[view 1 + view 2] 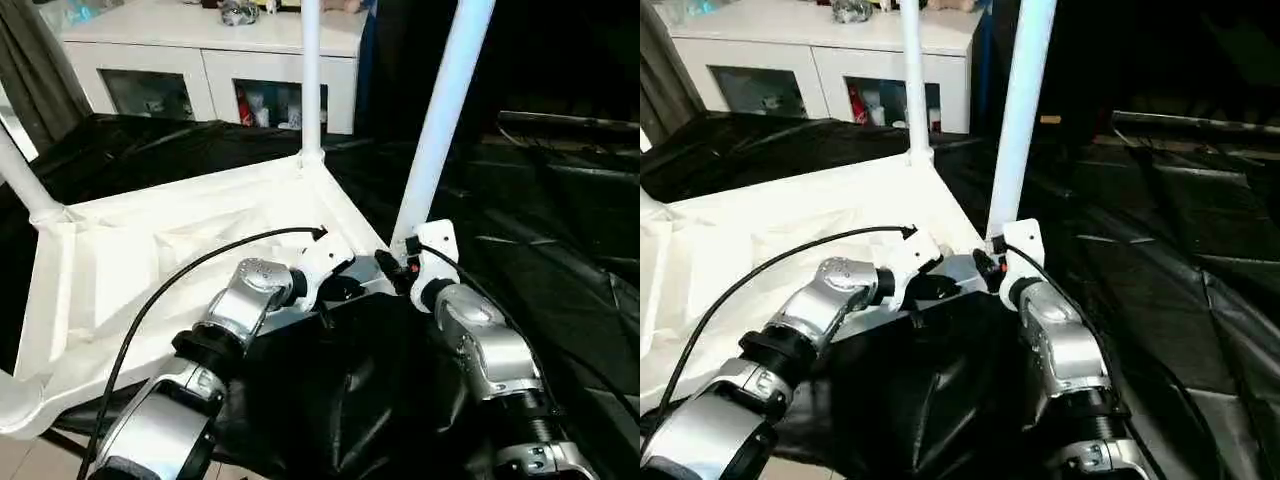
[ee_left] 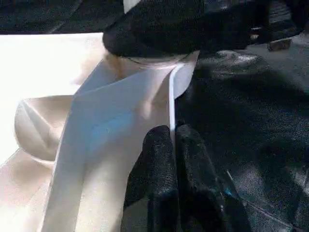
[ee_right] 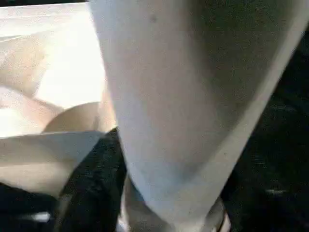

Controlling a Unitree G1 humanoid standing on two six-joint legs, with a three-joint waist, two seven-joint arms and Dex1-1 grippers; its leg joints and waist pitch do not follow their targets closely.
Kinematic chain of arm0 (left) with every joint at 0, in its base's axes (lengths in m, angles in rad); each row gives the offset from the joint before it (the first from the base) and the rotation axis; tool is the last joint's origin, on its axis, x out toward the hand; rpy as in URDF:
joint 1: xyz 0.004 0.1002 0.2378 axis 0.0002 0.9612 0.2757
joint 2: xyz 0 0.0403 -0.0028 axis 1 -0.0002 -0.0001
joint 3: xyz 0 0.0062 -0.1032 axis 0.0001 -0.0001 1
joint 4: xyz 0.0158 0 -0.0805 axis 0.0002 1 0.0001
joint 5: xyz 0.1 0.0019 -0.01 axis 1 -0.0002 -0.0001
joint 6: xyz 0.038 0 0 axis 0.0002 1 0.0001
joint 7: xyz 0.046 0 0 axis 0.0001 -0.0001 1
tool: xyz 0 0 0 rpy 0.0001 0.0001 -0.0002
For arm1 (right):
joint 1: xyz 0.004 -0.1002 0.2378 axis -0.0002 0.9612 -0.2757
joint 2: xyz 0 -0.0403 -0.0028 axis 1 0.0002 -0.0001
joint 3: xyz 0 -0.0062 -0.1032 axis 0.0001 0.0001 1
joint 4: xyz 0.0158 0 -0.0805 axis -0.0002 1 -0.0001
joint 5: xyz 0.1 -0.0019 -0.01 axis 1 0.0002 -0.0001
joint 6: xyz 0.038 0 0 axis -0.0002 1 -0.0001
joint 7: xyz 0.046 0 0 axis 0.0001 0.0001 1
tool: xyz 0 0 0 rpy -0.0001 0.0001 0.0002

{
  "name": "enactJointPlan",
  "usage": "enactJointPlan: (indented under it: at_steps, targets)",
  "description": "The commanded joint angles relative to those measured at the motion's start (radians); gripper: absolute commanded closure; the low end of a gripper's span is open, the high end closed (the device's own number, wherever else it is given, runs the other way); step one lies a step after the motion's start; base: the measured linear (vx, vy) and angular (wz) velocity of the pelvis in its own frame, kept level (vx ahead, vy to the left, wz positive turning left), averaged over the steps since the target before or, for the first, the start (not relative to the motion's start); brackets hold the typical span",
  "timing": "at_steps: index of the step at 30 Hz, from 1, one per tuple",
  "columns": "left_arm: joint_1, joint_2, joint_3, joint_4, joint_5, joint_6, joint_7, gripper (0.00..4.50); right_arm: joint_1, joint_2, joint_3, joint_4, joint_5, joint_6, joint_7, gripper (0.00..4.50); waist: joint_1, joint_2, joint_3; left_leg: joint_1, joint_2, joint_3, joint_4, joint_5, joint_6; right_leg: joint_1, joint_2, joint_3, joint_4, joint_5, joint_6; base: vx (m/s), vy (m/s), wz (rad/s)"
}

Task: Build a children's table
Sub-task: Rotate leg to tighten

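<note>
The children's table top [image 1: 130,270] lies upside down on a black sheet, ribbed side up. One white leg [image 1: 311,80] stands upright in the far corner socket, and another leg [image 1: 20,175] rises at the left corner. A third leg [image 1: 445,110] leans slightly in the near right corner socket. My right gripper [image 1: 395,268] is at its base, and the leg [image 3: 183,96] looms close in the right wrist view. My left gripper [image 2: 173,133] is shut on the top's thin rim [image 2: 170,96] just beside that corner.
A white cabinet [image 1: 215,60] with glass doors stands behind the work. Crumpled black sheet [image 1: 560,230] covers the ground to the right and front. A black cable [image 1: 160,290] runs along my left forearm.
</note>
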Motion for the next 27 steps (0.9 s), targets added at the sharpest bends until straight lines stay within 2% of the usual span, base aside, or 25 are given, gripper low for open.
enactJointPlan:
  at_steps: [1, 2, 3, 4, 6, 7, 10, 11, 12, 14, 15, 17, 19, 20, 22, 24, 26, 27]
  targets:
    - [0.006, 0.004, -0.041, -0.008, -0.004, -0.022, -0.071, 4.5, 0.033, -0.025, 0.117, -0.03, 0.048, 0.048, 0.172, 1.39, 0.004, 0.001, -0.042, -0.004, 0.011, -0.005, -0.075, -0.297, 0.0, 0.048, -0.049, 0.031, -0.085, -0.279, -0.148, 0.0, 0.0, 0.0]
    - [0.009, 0.015, -0.043, -0.008, -0.005, -0.03, -0.092, 4.5, 0.038, -0.049, 0.13, -0.049, 0.051, 0.047, 0.215, 1.39, 0.005, 0.0, -0.044, -0.004, 0.011, -0.003, -0.073, -0.287, 0.005, 0.049, -0.048, 0.033, -0.082, -0.252, -0.154, 0.0, 0.0, 0.0]
    - [0.012, 0.027, -0.043, -0.008, -0.004, -0.035, -0.111, 4.5, 0.046, -0.086, 0.139, -0.072, 0.055, 0.044, 0.269, 1.39, 0.005, 0.006, -0.045, -0.006, 0.011, -0.001, -0.07, -0.268, 0.012, 0.048, -0.05, 0.034, -0.078, -0.207, -0.168, 0.0, 0.0, 0.0]
    - [0.013, 0.03, -0.044, -0.007, -0.005, -0.038, -0.117, 4.5, 0.048, -0.096, 0.141, -0.078, 0.056, 0.043, 0.282, 1.39, 0.005, 0.001, -0.047, -0.006, 0.01, 0.0, -0.067, -0.249, 0.016, 0.052, -0.049, 0.033, -0.074, -0.175, -0.179, 0.0, 0.0, 0.0]
    - [0.023, 0.07, -0.049, -0.016, -0.015, -0.06, -0.199, 4.5, 0.072, -0.212, 0.148, -0.144, 0.079, 0.022, 0.436, 1.39, 0.007, -0.007, -0.047, -0.008, 0.01, 0.003, -0.063, -0.216, 0.032, 0.059, -0.049, 0.033, -0.071, -0.141, -0.191, 0.0, 0.0, 0.0]
    - [0.031, 0.089, -0.055, -0.033, -0.034, -0.065, -0.27, 4.5, 0.078, -0.253, 0.142, -0.164, 0.092, 0.013, 0.49, 1.39, 0.012, -0.005, -0.048, -0.007, 0.012, 0.004, -0.06, -0.201, 0.048, 0.058, -0.051, 0.033, -0.069, -0.125, -0.204, 0.0, 0.0, 0.0]
    - [0.052, 0.128, -0.074, -0.082, -0.066, -0.059, -0.396, 4.5, 0.086, -0.308, 0.138, -0.193, 0.117, 0.013, 0.567, 1.39, 0.017, -0.003, -0.051, -0.011, 0.016, 0.005, -0.058, -0.168, 0.061, 0.059, -0.052, 0.03, -0.061, -0.096, -0.228, 0.0, 0.0, 0.0]
    - [0.059, 0.138, -0.079, -0.098, -0.076, -0.057, -0.428, 4.5, 0.089, -0.323, 0.14, -0.201, 0.122, 0.013, 0.587, 1.39, 0.017, -0.006, -0.049, -0.01, 0.017, 0.006, -0.058, -0.171, 0.062, 0.057, -0.051, 0.029, -0.061, -0.103, -0.23, 0.0, 0.0, 0.0]
    - [0.065, 0.148, -0.082, -0.112, -0.085, -0.057, -0.459, 4.5, 0.091, -0.336, 0.142, -0.208, 0.126, 0.011, 0.604, 1.39, 0.02, -0.003, -0.047, -0.009, 0.019, 0.007, -0.058, -0.176, 0.062, 0.054, -0.052, 0.03, -0.061, -0.118, -0.233, 0.0, 0.0, 0.0]
    - [0.07, 0.162, -0.088, -0.129, -0.094, -0.031, -0.491, 4.5, 0.103, -0.368, 0.148, -0.231, 0.138, 0.014, 0.657, 1.39, 0.025, -0.005, -0.046, -0.004, 0.022, 0.008, -0.059, -0.191, 0.06, 0.052, -0.052, 0.031, -0.062, -0.149, -0.234, 0.0, 0.0, 0.0]
    - [0.07, 0.168, -0.091, -0.133, -0.093, -0.027, -0.501, 4.5, 0.109, -0.383, 0.154, -0.242, 0.146, 0.016, 0.681, 1.39, 0.029, -0.003, -0.046, -0.001, 0.023, 0.009, -0.059, -0.201, 0.057, 0.048, -0.053, 0.033, -0.064, -0.158, -0.236, 0.0, 0.0, 0.0]
    - [0.073, 0.183, -0.099, -0.146, -0.093, -0.017, -0.529, 4.5, 0.127, -0.431, 0.174, -0.273, 0.172, 0.023, 0.765, 1.39, 0.033, -0.017, -0.043, -0.002, 0.024, 0.009, -0.061, -0.213, 0.058, 0.05, -0.052, 0.033, -0.064, -0.178, -0.231, 0.0, 0.0, 0.0]
    - [0.076, 0.186, -0.099, -0.154, -0.094, -0.012, -0.533, 4.5, 0.13, -0.447, 0.187, -0.277, 0.187, 0.036, 0.81, 1.39, 0.037, -0.019, -0.043, -0.003, 0.024, 0.008, -0.061, -0.214, 0.056, 0.049, -0.055, 0.034, -0.064, -0.201, -0.224, 0.0, 0.0, 0.0]
    - [0.078, 0.188, -0.1, -0.16, -0.095, -0.007, -0.535, 4.5, 0.131, -0.452, 0.191, -0.277, 0.193, 0.041, 0.824, 1.54, 0.038, -0.017, -0.042, -0.004, 0.024, 0.008, -0.061, -0.211, 0.056, 0.049, -0.057, 0.034, -0.064, -0.201, -0.224, 0.0, 0.0, 0.0]
    - [0.084, 0.193, -0.098, -0.175, -0.1, 0.004, -0.535, 4.5, 0.124, -0.45, 0.205, -0.269, 0.196, 0.052, 0.838, 1.73, 0.039, -0.026, -0.042, -0.005, 0.023, 0.007, -0.061, -0.199, 0.052, 0.049, -0.057, 0.034, -0.063, -0.202, -0.22, 0.0, 0.0, 0.0]
    - [0.088, 0.196, -0.097, -0.185, -0.103, 0.011, -0.533, 4.5, 0.117, -0.446, 0.211, -0.262, 0.195, 0.052, 0.841, 1.78, 0.042, -0.024, -0.043, -0.005, 0.022, 0.008, -0.059, -0.182, 0.055, 0.048, -0.057, 0.034, -0.062, -0.196, -0.218, 0.0, 0.0, 0.0]
    - [0.09, 0.197, -0.096, -0.19, -0.104, 0.013, -0.529, 4.5, 0.108, -0.441, 0.212, -0.253, 0.197, 0.055, 0.839, 2.15, 0.044, -0.025, -0.043, -0.007, 0.021, 0.008, -0.058, -0.172, 0.056, 0.05, -0.057, 0.034, -0.06, -0.186, -0.219, 0.0, 0.0, 0.0]
    - [0.09, 0.196, -0.094, -0.188, -0.103, 0.012, -0.524, 4.5, 0.106, -0.439, 0.212, -0.249, 0.197, 0.054, 0.837, 2.17, 0.046, -0.024, -0.043, -0.006, 0.021, 0.008, -0.058, -0.169, 0.057, 0.049, -0.056, 0.034, -0.061, -0.188, -0.216, 0.0, 0.0, 0.0]
